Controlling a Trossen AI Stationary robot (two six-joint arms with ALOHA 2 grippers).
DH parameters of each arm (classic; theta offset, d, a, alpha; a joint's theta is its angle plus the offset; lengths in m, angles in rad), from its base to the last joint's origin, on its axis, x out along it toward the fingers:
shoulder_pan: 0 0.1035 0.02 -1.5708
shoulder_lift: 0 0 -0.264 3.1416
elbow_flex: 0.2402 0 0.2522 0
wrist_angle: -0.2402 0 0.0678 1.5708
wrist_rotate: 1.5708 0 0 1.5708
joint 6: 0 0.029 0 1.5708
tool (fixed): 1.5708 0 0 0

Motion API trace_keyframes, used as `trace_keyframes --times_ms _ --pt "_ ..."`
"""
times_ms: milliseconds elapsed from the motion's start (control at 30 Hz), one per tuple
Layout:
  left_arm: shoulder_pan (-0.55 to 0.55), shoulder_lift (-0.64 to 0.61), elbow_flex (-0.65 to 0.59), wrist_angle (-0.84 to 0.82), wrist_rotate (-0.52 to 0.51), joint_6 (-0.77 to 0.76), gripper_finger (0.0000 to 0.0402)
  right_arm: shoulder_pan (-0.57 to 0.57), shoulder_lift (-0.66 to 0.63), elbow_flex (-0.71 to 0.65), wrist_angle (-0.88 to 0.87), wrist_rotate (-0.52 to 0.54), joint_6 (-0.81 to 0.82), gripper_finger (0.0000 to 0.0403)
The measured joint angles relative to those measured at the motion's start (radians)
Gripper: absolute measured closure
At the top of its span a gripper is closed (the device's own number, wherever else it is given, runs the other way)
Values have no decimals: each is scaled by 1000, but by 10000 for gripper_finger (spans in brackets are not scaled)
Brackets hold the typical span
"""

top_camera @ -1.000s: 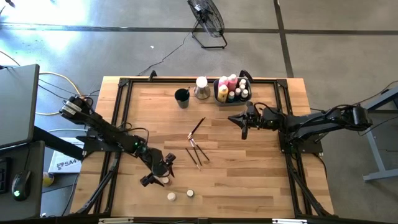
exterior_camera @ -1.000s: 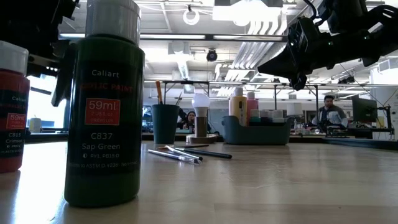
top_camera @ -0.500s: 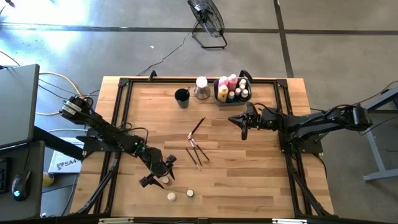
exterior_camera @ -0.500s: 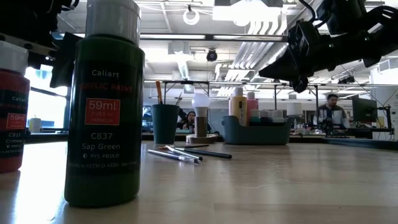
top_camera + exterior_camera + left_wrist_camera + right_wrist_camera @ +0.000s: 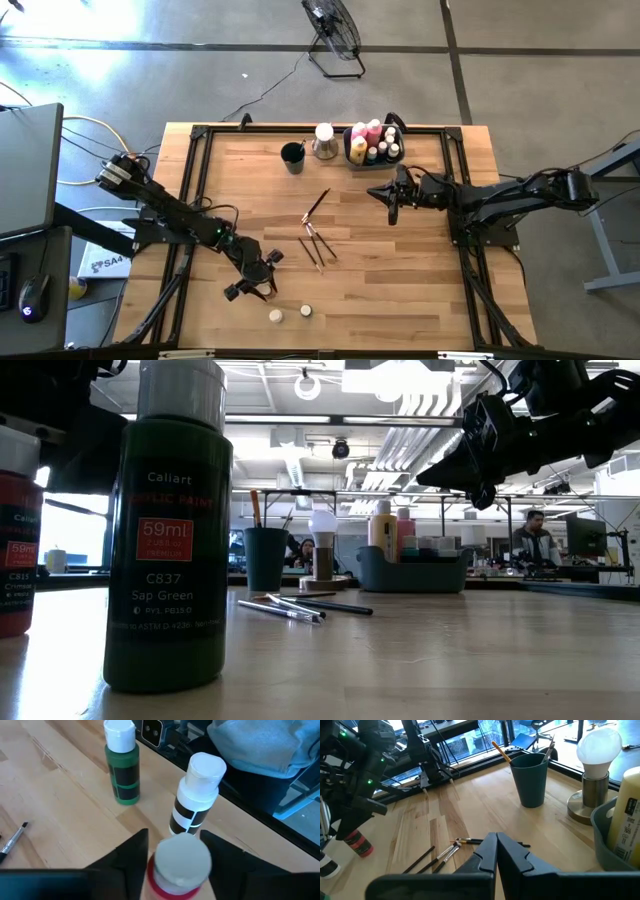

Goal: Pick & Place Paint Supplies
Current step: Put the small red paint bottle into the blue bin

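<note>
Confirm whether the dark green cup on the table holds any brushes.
Yes: in the right wrist view the green cup has brush handles sticking up out of its open top.

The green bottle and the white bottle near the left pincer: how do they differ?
The green bottle has a dark green body with a black label band, while the white bottle has a white body with a black band. The green bottle stands farther from the left pincer; the white bottle stands just beyond it. Both stand upright on the table and have white caps.
</note>
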Motion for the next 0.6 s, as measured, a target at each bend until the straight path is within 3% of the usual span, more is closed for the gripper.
trace_keyframes --times_ms 267,600 --pt "0 -1 0 5 -3 -46 284 0 0 0 0 -1 0 401" --pt "0 -2 0 3 -27 -126 276 0 0 0 0 -4 0 401"
